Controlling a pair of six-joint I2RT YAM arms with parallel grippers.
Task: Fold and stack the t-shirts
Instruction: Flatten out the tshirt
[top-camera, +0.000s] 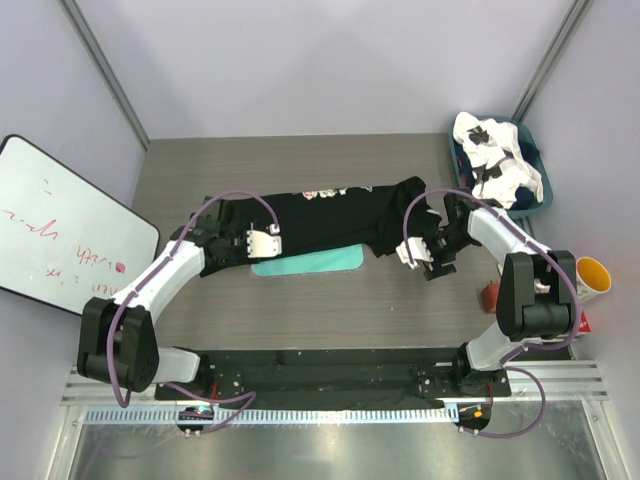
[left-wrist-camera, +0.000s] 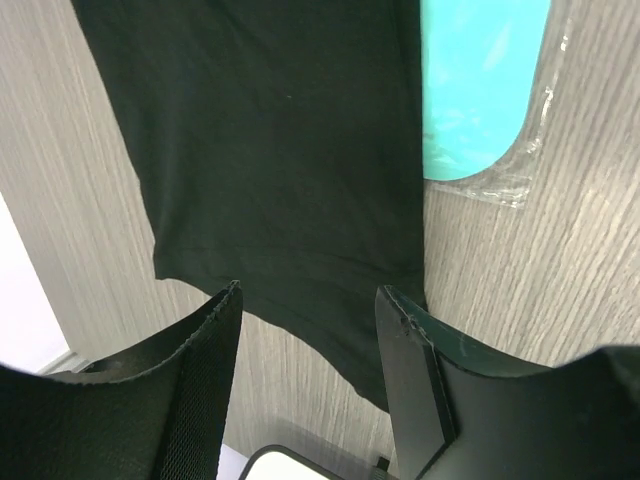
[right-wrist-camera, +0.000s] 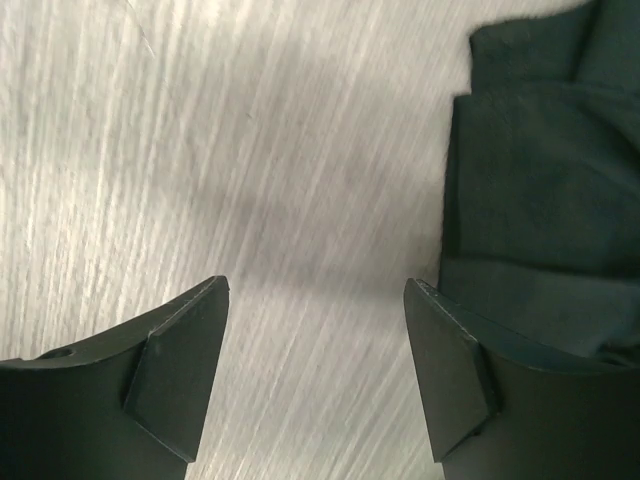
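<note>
A black t-shirt (top-camera: 330, 215) with a pink print lies spread across the middle of the table, over a flat teal board (top-camera: 305, 263). A white t-shirt with black patches (top-camera: 497, 160) sits crumpled in a blue basket (top-camera: 535, 145) at the back right. My left gripper (top-camera: 262, 243) is open and empty, just above the black shirt's edge (left-wrist-camera: 290, 180), with the teal board (left-wrist-camera: 480, 80) to one side. My right gripper (top-camera: 432, 262) is open and empty over bare table (right-wrist-camera: 250, 150), with the bunched end of the black shirt (right-wrist-camera: 540, 200) just beside one finger.
A whiteboard (top-camera: 70, 225) lies at the table's left edge. A yellow cup (top-camera: 592, 275) and a small red object (top-camera: 490, 295) stand at the right, near the right arm. The teal board lies in a clear plastic sleeve (left-wrist-camera: 520, 185).
</note>
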